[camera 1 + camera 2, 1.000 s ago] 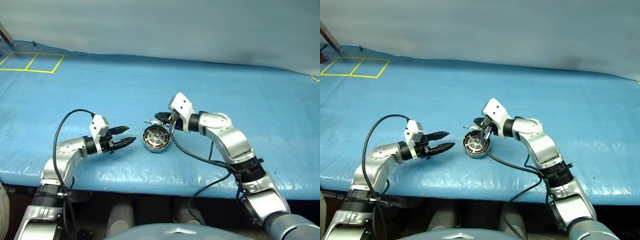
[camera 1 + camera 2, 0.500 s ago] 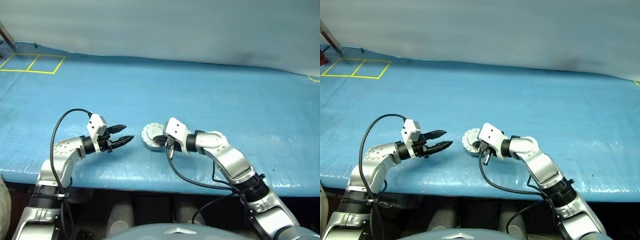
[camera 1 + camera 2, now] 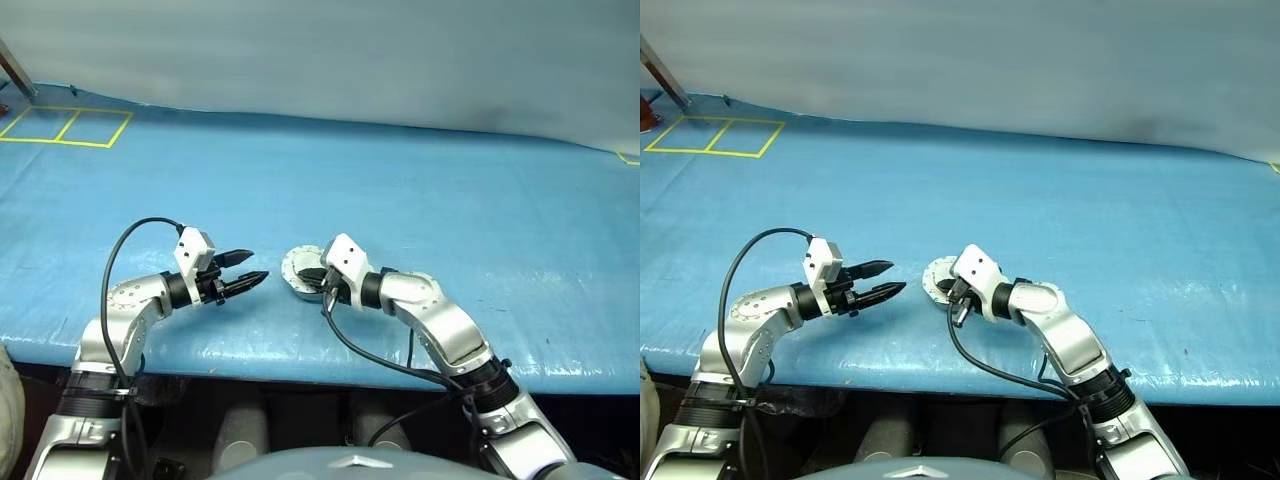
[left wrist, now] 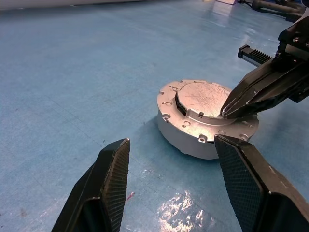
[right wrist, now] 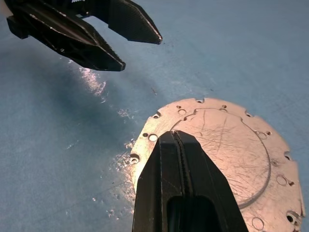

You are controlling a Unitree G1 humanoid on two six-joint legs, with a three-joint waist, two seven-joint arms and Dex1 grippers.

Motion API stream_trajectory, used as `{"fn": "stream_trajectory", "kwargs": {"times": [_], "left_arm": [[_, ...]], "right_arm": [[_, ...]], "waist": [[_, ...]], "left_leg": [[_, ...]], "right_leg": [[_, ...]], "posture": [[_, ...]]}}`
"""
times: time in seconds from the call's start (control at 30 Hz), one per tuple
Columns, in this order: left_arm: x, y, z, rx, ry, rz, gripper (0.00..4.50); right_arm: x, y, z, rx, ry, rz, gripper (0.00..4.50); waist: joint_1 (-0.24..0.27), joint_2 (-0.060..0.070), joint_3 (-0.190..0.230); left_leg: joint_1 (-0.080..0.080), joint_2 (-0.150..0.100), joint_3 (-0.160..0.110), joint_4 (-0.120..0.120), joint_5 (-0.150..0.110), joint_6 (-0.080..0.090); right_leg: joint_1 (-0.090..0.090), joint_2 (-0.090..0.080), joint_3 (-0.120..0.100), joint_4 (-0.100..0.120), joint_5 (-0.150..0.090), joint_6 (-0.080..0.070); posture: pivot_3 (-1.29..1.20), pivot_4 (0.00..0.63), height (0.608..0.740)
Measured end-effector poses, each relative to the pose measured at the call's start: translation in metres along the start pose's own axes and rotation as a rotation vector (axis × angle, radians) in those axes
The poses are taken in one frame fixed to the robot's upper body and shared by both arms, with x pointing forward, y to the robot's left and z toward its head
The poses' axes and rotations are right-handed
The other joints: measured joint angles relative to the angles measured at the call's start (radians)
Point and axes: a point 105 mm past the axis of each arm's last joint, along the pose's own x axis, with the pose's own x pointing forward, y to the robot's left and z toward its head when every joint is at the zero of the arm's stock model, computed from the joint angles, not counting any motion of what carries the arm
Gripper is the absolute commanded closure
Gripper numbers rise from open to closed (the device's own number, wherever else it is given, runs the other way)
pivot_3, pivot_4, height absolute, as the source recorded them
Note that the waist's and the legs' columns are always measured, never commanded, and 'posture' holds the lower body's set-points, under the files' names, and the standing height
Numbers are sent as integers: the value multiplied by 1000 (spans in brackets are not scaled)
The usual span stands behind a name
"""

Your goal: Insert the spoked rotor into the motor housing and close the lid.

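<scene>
Currently the lid (image 4: pixel 205 104) is seated on the housing (image 4: pixel 186 140), which rests on the blue table (image 3: pixel 450 190) between the two arms, so the closing step is judged to be in hand. The right gripper (image 5: pixel 179 145), fingers pressed together, is laid on the lid's top face. The left gripper (image 3: pixel 250 270) is held just beside the housing with fingers apart and empty. Next, firm downward pressure is probably required. Fingertip contact is shown clearly by the wrist views, whereas both arms are shown together by the head views.
</scene>
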Motion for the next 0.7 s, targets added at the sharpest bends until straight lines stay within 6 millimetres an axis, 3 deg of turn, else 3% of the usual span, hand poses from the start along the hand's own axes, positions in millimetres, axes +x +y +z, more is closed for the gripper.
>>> {"fn": "stream_trajectory", "kwargs": {"times": [0.03,0.17,0.47,0.7], "left_arm": [[0,0,0,-1,0,1,1484],[2,-1,0,-3,-1,-4,1456],[4,-2,1,0,-3,-11,1456],[4,-2,-1,-10,5,-13,1456]], "right_arm": [[-2,-3,4,22,-28,-12,4500],[-4,-8,17,59,-101,-44,3611],[3,-11,11,156,-107,-109,643],[5,-10,2,189,-79,-141,643]], "waist": [[0,0,0],[-1,0,0],[-1,1,0],[-1,1,0]], "left_leg": [[0,0,0,0,0,0],[0,0,0,-1,0,0],[-1,0,0,-1,0,0],[-1,0,0,-2,0,0]], "right_leg": [[0,0,0,0,0,0],[-1,0,0,0,0,-1],[-1,0,0,0,1,-2],[-1,0,0,0,1,-2]], "posture": [[0,150,740],[0,150,740],[0,150,740],[0,150,740]]}}
